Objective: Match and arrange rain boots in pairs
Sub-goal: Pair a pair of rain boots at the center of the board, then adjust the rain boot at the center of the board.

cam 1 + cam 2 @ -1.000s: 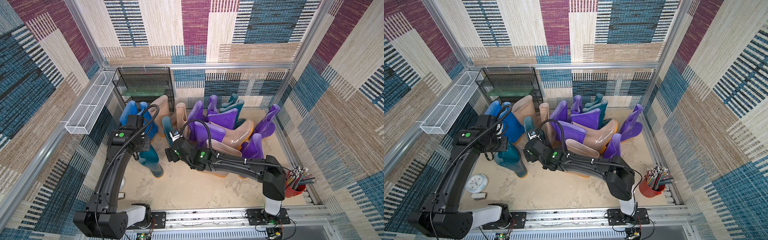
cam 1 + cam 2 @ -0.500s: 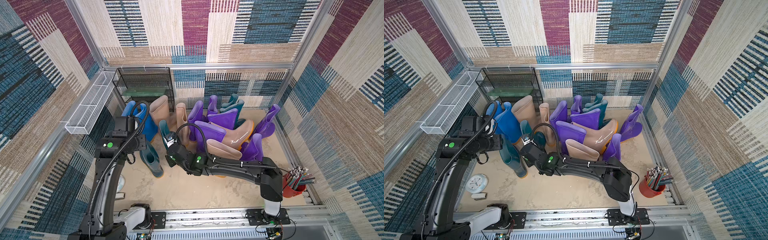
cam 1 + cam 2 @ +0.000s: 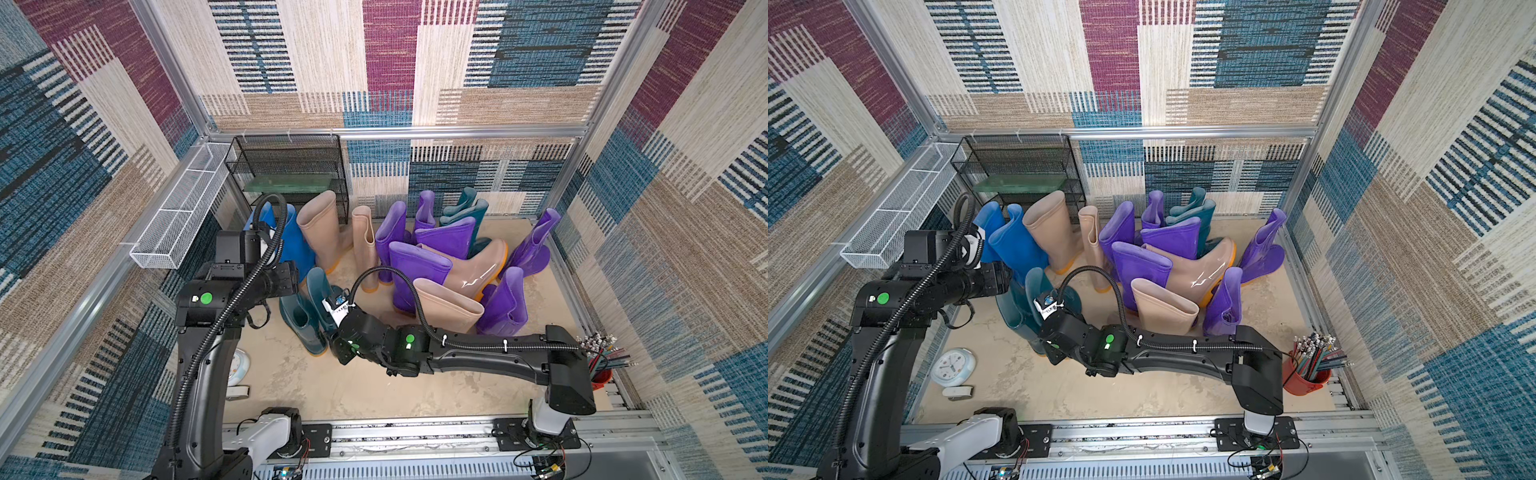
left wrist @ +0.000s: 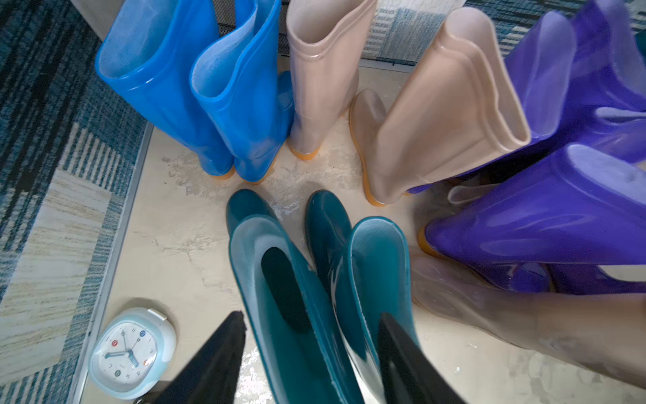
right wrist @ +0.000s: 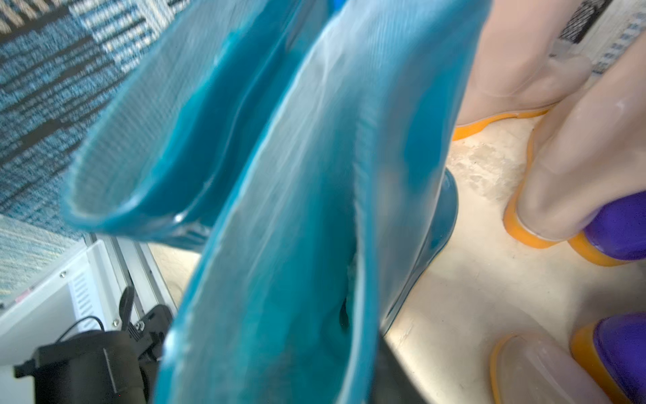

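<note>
- Our left gripper [image 4: 310, 316] hangs over the tops of the teal boots [image 3: 302, 322]. Its jaws are part open, above the two shafts, and it has hold of nothing.
- The teal boots stand upright side by side, left of the bench's middle, just in front of the blue boots [image 3: 293, 245].
- Our right gripper [image 3: 337, 340] sits at the same boot tops. Its wrist view is a blur of teal lining, but its jaws are part open. We cannot tell whether they hold anything.
- We judge this pair as good as set. The next move calls for lifting both arms straight up, since the soft shafts could tip.
- After that we turn to the jumble right of centre, where beige boots [image 3: 473, 266] and purple boots [image 3: 415, 266] lie mixed and one beige boot is on its side.
- The bench [image 3: 374, 386] is pale and mottled, with a clock [image 3: 953, 366] near its front left corner and a red pencil pot [image 3: 1304, 380] near its front right corner.
- A white wire tray [image 3: 178, 216] hangs on the left wall, and a black mesh rack [image 3: 286, 166] fills the back left corner. Woven blue, plum and beige panels line the walls.
</note>
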Controlling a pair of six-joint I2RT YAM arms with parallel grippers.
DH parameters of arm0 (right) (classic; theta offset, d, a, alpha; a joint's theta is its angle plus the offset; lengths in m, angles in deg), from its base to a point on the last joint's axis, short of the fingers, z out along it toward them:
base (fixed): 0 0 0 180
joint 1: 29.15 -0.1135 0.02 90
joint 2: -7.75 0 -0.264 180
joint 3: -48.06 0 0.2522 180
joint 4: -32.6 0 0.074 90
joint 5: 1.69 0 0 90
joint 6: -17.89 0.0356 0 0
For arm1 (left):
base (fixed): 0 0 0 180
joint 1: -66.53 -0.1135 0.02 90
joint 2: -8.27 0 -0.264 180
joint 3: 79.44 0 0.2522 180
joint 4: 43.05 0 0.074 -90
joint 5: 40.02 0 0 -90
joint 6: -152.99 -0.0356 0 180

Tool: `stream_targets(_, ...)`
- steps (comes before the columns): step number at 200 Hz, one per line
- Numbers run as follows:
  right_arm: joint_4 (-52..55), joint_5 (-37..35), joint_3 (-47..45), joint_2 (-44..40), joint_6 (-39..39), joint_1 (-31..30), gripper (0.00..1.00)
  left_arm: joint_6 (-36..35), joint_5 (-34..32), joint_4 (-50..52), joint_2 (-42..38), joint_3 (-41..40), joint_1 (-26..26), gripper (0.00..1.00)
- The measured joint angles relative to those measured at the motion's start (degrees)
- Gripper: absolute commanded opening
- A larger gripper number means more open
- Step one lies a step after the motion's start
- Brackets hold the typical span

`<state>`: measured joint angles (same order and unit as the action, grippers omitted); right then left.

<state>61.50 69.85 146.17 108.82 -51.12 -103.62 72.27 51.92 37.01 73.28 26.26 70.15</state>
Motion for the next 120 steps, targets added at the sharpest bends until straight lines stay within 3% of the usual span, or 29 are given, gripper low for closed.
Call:
stream_targets(44, 2.7, -4.2, 2.3, -9.3, -1.7, 1.0, 0.92, -0.5, 3.1, -1.9, 10.7, 9.9, 0.3, 0.69)
stream_targets(78, 2.1, -7.1, -1.1, -15.6, -5.1, 9.9, 0.92, -1.9, 1.4, -2.8, 23.3, 19.4, 0.9, 0.62)
stream_targets(120, 1.3, -3.7, 2.0, -13.4, -8.2, 18.8, 0.91, -2.8, -3.6, -4.0, 35.8, 25.6, 1.0, 0.49)
